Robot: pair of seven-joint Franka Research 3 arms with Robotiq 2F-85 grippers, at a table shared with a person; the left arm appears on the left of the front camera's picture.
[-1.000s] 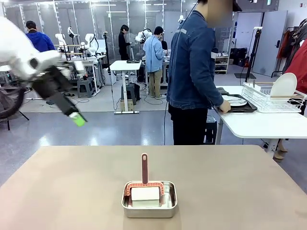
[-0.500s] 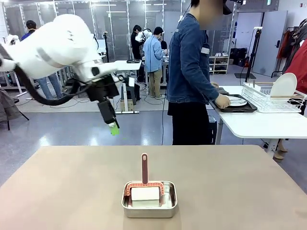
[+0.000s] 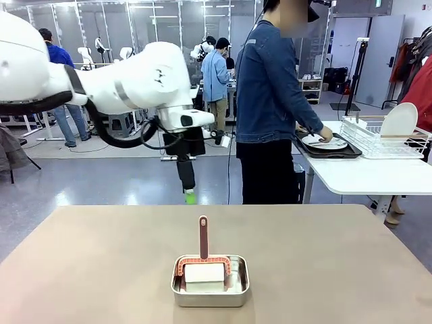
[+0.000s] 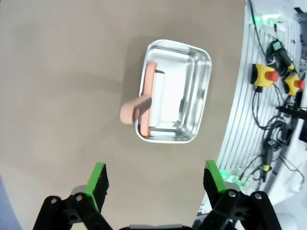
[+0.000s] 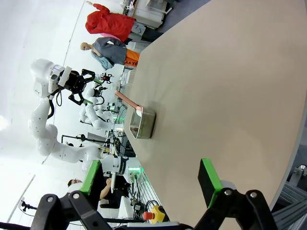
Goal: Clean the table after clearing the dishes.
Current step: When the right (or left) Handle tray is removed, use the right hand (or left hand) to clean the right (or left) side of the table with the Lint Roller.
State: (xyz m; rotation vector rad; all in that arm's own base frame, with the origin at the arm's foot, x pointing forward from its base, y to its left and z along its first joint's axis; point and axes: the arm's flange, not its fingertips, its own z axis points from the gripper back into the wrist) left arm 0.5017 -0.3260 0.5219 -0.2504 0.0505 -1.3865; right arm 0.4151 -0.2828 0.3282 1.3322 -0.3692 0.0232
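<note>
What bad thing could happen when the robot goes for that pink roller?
The open left gripper hangs near the roller, whose thin handle sticks up; a finger could knock it over instead of catching it. The steel pan sits loose on the table, so it might slide.

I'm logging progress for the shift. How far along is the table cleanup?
Done: the plate and dark tray are off the table, on the white side table by the person's hand. In hand: the left tool hovers open above the roller in the steel pan. Left: grasp the roller and clean the table.
</note>
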